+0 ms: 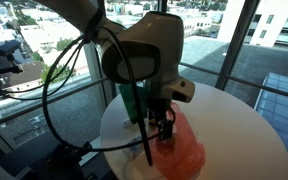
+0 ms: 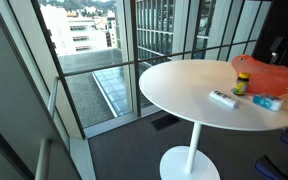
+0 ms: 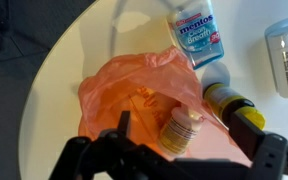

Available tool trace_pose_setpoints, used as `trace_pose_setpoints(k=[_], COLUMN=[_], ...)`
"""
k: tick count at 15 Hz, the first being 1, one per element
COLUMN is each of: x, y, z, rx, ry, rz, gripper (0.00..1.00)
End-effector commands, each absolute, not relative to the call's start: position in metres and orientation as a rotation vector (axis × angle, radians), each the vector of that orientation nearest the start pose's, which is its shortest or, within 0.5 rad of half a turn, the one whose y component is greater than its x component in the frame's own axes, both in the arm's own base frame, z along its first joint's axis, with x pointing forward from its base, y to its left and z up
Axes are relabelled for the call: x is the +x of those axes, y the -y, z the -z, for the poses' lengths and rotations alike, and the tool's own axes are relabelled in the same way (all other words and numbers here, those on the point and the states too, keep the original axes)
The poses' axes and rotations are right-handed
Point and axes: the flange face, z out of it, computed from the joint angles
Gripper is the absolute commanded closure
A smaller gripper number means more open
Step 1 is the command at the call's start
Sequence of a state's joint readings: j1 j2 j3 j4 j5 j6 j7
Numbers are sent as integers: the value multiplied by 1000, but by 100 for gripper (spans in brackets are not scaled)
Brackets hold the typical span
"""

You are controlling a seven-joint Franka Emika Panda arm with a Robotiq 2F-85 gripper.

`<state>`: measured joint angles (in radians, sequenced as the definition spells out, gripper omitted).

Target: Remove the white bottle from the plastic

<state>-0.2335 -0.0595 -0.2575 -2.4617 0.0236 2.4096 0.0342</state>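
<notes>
An orange plastic bag (image 3: pixel 134 95) lies on the round white table (image 3: pixel 64 60). A small white bottle (image 3: pixel 181 130) lies in it, tinted orange through the plastic. My gripper (image 3: pixel 186 122) is open just above the bag, one finger on each side of the bottle, not touching it. In an exterior view the gripper (image 1: pixel 162 128) hangs over the bag (image 1: pixel 189 152). The bag also shows in an exterior view (image 2: pixel 276 74) at the table's far side; the bottle is hidden there.
A dark bottle with a yellow label (image 3: pixel 229 100) stands against the bag's edge. A Mentos tub (image 3: pixel 196 30) and another white bottle (image 3: pixel 284 55) lie beyond. Glass walls and railings surround the table (image 2: pixel 184 90). Cables (image 1: pixel 54 90) hang from the arm.
</notes>
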Motion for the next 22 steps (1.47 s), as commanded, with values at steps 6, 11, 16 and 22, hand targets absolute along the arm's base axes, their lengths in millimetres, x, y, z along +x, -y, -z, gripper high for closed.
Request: trace_pose_setpoints(k=[6,11,16,22], x=[394,394,407,418], y=[239,239,241,243], z=[-304,-303,-293,-272], rx=[-2971,-2969,-2984,-3021], ry=[-889,-891,-867,-844], rz=[-29,-32,9,69], gripper=[0,0,0,0])
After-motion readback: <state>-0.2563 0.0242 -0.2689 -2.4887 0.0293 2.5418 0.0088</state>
